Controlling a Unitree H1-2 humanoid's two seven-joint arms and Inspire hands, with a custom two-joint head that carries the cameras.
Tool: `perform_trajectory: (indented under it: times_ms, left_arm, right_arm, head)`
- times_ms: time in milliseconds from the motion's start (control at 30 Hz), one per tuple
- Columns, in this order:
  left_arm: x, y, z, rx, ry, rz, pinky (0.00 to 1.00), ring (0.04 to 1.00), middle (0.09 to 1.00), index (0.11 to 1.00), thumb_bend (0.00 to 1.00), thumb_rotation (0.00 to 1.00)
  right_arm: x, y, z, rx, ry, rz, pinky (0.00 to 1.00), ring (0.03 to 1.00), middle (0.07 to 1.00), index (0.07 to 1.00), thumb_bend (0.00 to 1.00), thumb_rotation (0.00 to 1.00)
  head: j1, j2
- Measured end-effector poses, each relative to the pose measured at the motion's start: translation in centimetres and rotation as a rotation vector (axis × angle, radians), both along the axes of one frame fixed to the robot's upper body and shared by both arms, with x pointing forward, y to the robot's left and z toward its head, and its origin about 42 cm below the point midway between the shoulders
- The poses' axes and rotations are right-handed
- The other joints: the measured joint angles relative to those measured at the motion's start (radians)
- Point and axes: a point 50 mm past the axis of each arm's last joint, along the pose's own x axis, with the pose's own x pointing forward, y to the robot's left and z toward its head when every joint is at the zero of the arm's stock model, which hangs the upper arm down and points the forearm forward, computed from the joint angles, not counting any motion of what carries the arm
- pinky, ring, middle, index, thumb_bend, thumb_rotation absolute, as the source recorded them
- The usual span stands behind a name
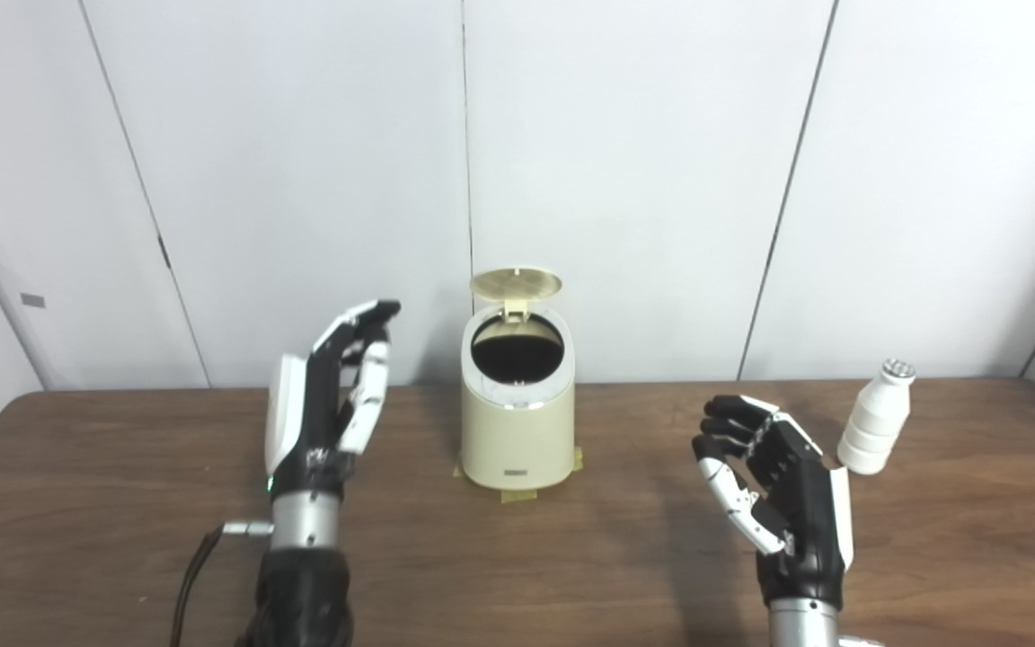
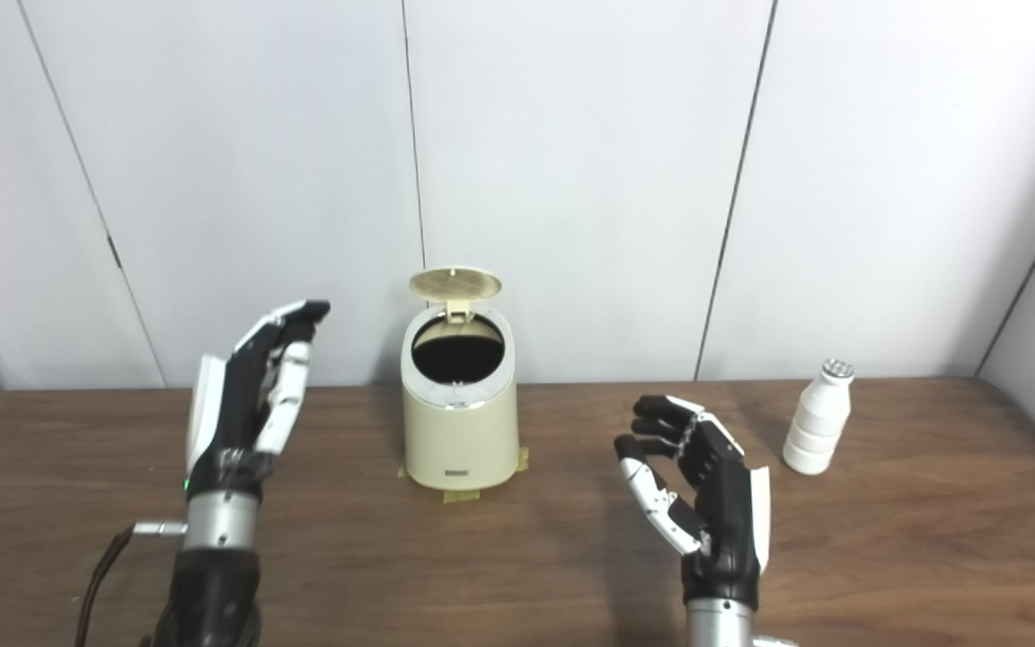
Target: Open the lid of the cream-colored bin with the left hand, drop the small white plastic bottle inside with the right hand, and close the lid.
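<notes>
Left of the cream-colored bin (image 1: pixel 517 422) we find the left hand (image 1: pixel 329 404) raised, fingers extended and spread, holding nothing, clear of the bin. Right of the bin, the right hand (image 1: pixel 774 485) is loosely curled, also empty. Beyond it, farther right of the bin, the small white plastic bottle (image 1: pixel 877 418) stands upright, ridged. The bin's round lid (image 1: pixel 516 284) stands open; we cannot make out its dark interior. Tape (image 1: pixel 522 494) shows under its base on the wooden table (image 1: pixel 517 575).

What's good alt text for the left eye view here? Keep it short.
A cream-colored bin stands at the back of a wooden table with its lid flipped up. The left hand is raised open beside it, and the right hand is curled, empty, near an upright small white plastic bottle to its right.
</notes>
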Motion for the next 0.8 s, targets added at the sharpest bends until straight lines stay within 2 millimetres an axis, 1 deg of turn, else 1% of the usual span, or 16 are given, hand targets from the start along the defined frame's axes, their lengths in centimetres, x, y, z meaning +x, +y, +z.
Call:
perform_trajectory:
  times_ms: [33,167,233,300,367,433,500,567,600,667,800]
  left_arm:
    - [-0.3,0.2,-0.4,-0.021,0.004,-0.010,0.68,0.758,0.764,0.746,0.16,0.71]
    - [-1.6,1.1,-1.8,-0.088,0.042,-0.053,0.67,0.747,0.754,0.740,0.18,0.67]
    - [-2.3,1.6,-2.3,-0.109,0.054,-0.071,0.66,0.739,0.749,0.736,0.19,0.66]
    - [-2.6,2.0,-2.6,-0.126,0.061,-0.077,0.65,0.734,0.743,0.731,0.20,0.65]
    - [-2.9,2.3,-2.9,-0.136,0.053,-0.086,0.67,0.741,0.743,0.730,0.20,0.65]
    - [-3.3,2.4,-3.3,-0.148,0.062,-0.086,0.70,0.753,0.750,0.733,0.20,0.65]
    - [-3.8,2.3,-3.7,-0.170,0.074,-0.085,0.71,0.757,0.754,0.734,0.20,0.63]
    - [-4.6,2.2,-4.1,-0.189,0.081,-0.081,0.71,0.756,0.754,0.734,0.20,0.60]
    - [-4.8,2.1,-4.3,-0.197,0.085,-0.079,0.70,0.753,0.753,0.733,0.19,0.58]
    - [-5.3,1.9,-4.7,-0.220,0.097,-0.075,0.70,0.753,0.753,0.732,0.19,0.55]
    - [-5.8,1.8,-5.3,-0.254,0.095,-0.074,0.72,0.760,0.753,0.729,0.20,0.57]
  right_arm:
    - [0.0,0.0,0.0,-0.001,0.000,-0.001,0.56,0.631,0.645,0.606,0.24,0.24]
    - [0.0,0.0,0.0,0.002,-0.001,0.000,0.56,0.628,0.643,0.605,0.24,0.22]
    - [0.0,0.0,0.0,0.003,-0.001,0.000,0.56,0.627,0.643,0.605,0.24,0.22]
    - [0.0,-0.1,0.0,0.000,-0.001,-0.001,0.56,0.630,0.643,0.606,0.24,0.25]
    - [0.0,-0.1,0.0,-0.002,-0.001,-0.002,0.57,0.633,0.645,0.609,0.24,0.25]
    - [0.0,-0.2,0.0,-0.004,-0.001,-0.003,0.56,0.633,0.644,0.607,0.25,0.27]
    - [-0.1,-0.3,0.0,-0.006,-0.001,-0.005,0.56,0.634,0.643,0.606,0.25,0.28]
    - [-0.1,-0.5,0.0,-0.006,-0.001,-0.008,0.56,0.637,0.645,0.608,0.26,0.31]
    - [-0.2,-0.7,0.0,-0.004,-0.001,-0.009,0.56,0.637,0.644,0.608,0.26,0.31]
    - [-0.3,-0.9,0.0,-0.002,-0.002,-0.015,0.56,0.635,0.643,0.610,0.26,0.28]
    - [-0.6,-1.3,-0.3,-0.012,0.008,-0.023,0.57,0.635,0.643,0.613,0.24,0.27]
  head:
    - [0.000,0.000]
    - [0.003,0.002]
    - [0.002,0.002]
    - [0.003,0.000]
    - [0.006,-0.003]
    - [0.008,-0.003]
    - [0.014,-0.003]
    - [0.017,-0.003]
    - [0.017,0.001]
    - [0.018,0.005]
    - [0.011,0.009]
